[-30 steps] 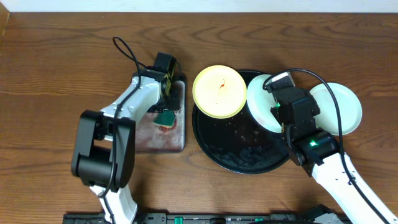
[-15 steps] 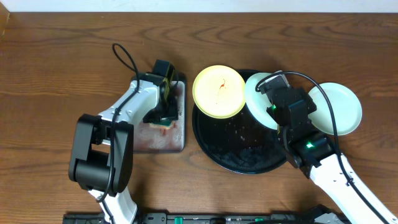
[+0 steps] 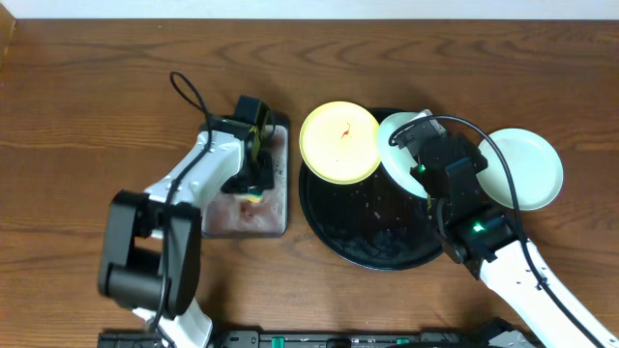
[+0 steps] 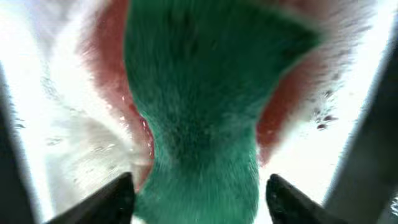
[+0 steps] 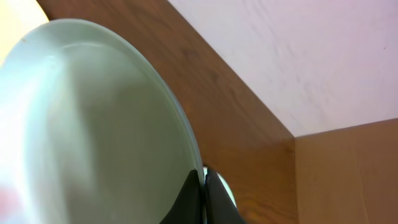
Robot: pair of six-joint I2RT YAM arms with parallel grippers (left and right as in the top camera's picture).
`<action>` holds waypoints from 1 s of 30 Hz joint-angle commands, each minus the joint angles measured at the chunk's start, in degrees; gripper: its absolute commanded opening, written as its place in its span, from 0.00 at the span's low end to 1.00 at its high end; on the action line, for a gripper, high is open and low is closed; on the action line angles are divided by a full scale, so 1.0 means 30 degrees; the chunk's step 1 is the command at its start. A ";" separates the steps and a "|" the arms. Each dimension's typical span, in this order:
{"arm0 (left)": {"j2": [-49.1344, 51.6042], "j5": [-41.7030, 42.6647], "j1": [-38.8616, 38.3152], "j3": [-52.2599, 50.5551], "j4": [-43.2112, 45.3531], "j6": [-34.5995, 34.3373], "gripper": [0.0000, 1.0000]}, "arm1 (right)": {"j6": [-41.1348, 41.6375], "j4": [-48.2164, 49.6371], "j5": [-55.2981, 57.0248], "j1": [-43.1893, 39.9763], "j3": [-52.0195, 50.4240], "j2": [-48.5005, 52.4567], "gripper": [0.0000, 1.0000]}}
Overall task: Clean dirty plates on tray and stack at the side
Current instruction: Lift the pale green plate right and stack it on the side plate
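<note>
Off right we've one mint plate parked; right claw clamps the tilted plate, left claw is open around the sponge; yellow plate looks dirty.

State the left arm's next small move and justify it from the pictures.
Probably keep working the teal sponge, loose between the left gripper's open fingers, in the grey tray while the right gripper holds the mint plate tilted over the black tray, ready for wiping.

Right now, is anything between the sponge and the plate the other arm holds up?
Yes. The yellow plate lies flat between the left tool with its sponge and the mint plate held by the right tool; passing above looks possible.
</note>
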 commanded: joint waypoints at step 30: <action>-0.0073 -0.0313 0.0066 -0.0015 0.3665 0.0036 0.59 | -0.2047 0.3140 0.3024 0.0328 0.0430 -0.0262 0.01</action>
